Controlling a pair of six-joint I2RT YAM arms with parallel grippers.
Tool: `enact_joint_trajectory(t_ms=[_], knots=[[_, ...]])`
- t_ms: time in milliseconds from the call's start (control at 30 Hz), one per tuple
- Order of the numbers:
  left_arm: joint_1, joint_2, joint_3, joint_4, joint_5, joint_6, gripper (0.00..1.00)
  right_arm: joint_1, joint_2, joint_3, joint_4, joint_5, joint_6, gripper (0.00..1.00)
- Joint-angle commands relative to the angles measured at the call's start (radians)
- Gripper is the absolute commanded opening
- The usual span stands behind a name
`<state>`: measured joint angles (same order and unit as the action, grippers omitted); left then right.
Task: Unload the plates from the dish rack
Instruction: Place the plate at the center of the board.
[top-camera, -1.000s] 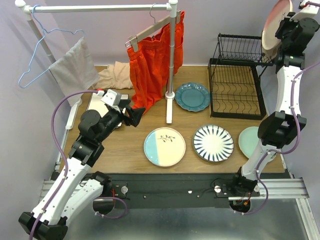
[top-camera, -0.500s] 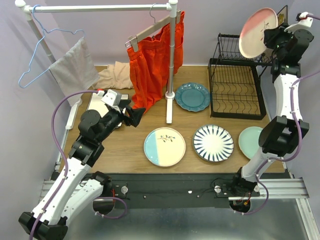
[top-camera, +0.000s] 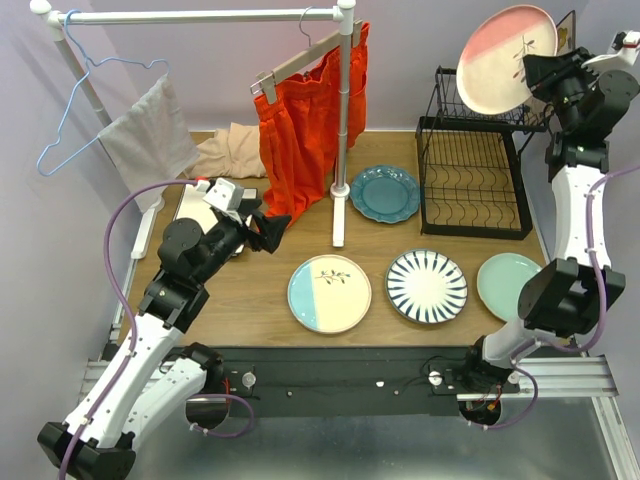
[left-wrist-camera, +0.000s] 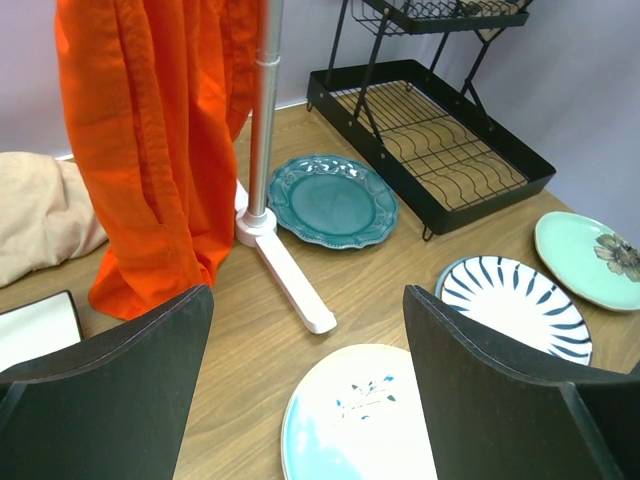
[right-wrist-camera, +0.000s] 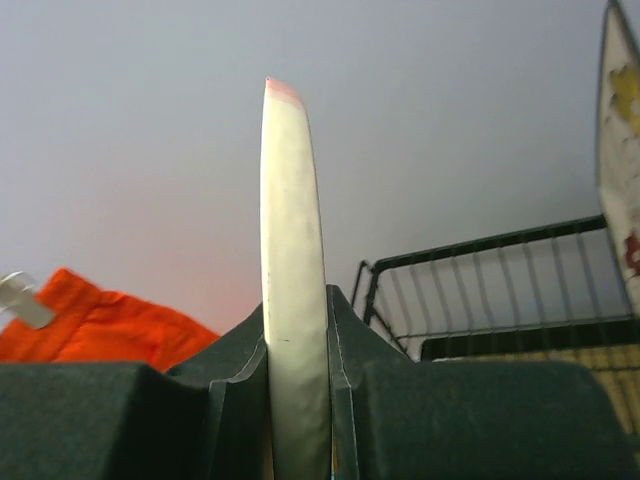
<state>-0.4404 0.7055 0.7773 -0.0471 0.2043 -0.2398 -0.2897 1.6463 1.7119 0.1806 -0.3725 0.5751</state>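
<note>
Pink plate (top-camera: 497, 58) is being swung leftward above the rack (top-camera: 475, 185) — being pinched edge-on by the right tool (right-wrist-camera: 297, 345); placing on the desk (top-camera: 260, 290) is pending. Left tool (left-wrist-camera: 305, 380) is being held spread.

Pink-and-cream plate (top-camera: 503, 58) is hanging tilted above the black wire dish rack (top-camera: 475, 185). Teal plate (top-camera: 385, 193), cream-and-blue plate (top-camera: 329, 293), blue-striped plate (top-camera: 427, 286) and mint plate (top-camera: 505, 282) are lying flat on the bench (top-camera: 260, 290).

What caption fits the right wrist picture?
Right gripper pinching the pink-and-cream plate edge-on, dish rack behind.

plate (right-wrist-camera: 293, 280) edge-on, upright | clamped between fingers (right-wrist-camera: 120, 420) | dish rack (right-wrist-camera: 500, 341) behind, right
</note>
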Motion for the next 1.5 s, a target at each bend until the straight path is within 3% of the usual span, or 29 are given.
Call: enact_joint_trajectory(t_ms=[0,400,600,733,1033,1300,1467], knots=[[0.005,-0.003,-0.001,0.000,-0.039,0.005,0.86,0.015,-0.157,-0.092,0.138,-0.071,0.179,0.01],[0.005,-0.017,-0.003,0.003,-0.037,0.000,0.86,0.081,-0.511,-0.509,0.020,-0.244,0.339,0.01],[0.005,-0.014,-0.004,0.004,-0.032,0.000,0.86,0.133,-0.689,-0.708,-0.098,-0.310,0.321,0.01],[0.005,-0.008,-0.001,0.006,-0.023,-0.001,0.86,0.214,-0.721,-0.825,-0.177,-0.342,0.275,0.01],[0.006,-0.008,-0.003,0.004,-0.034,0.000,0.86,0.483,-0.672,-1.000,-0.195,-0.324,0.232,0.01],[0.006,0.000,-0.003,0.001,-0.036,0.004,0.86,0.724,-0.545,-1.028,-0.015,-0.286,0.281,0.01],[0.006,-0.003,-0.003,0.001,-0.046,0.004,0.86,0.773,-0.454,-1.060,0.060,-0.269,0.307,0.01]])
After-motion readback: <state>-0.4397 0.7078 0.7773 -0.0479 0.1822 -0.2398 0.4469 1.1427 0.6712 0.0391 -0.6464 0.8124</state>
